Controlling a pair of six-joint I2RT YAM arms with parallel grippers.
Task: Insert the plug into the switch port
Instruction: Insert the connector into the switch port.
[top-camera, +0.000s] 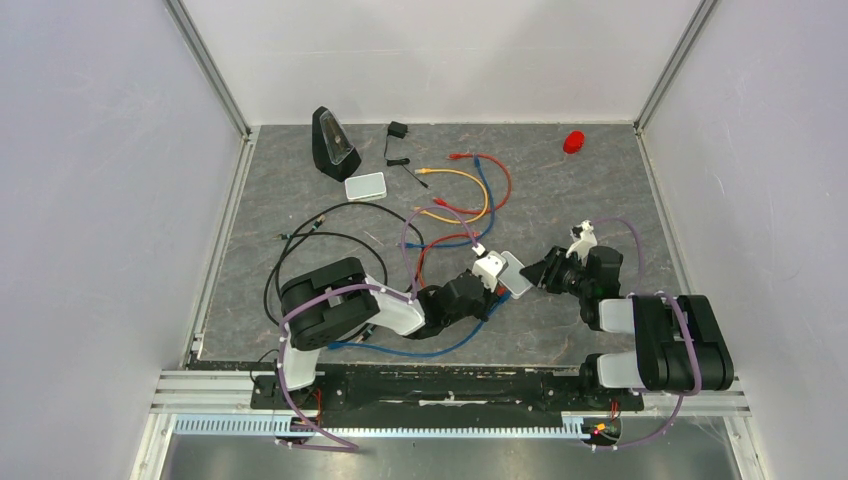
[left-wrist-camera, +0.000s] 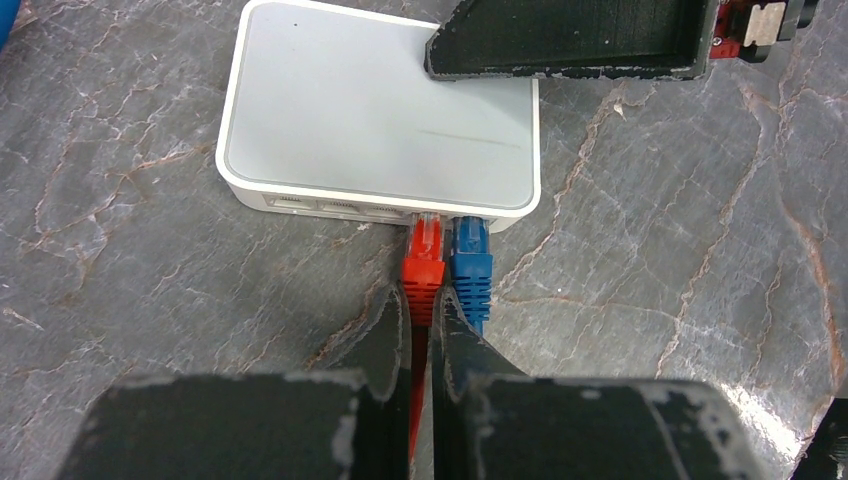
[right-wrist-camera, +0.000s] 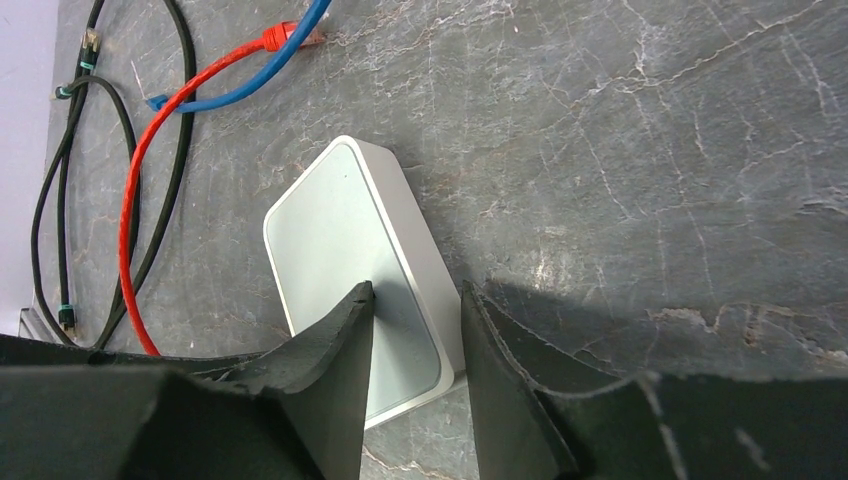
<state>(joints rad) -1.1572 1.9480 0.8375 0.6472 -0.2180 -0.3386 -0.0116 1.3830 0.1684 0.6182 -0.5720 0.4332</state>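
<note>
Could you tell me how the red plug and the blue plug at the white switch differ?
The red plug is pinched by the left end effector; the blue plug is not gripped. Red sits left of blue in the wrist view. Both meet the switch edge, side by side.

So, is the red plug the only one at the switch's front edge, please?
No, a blue plug meets that edge of the switch right beside the red plug.
</note>
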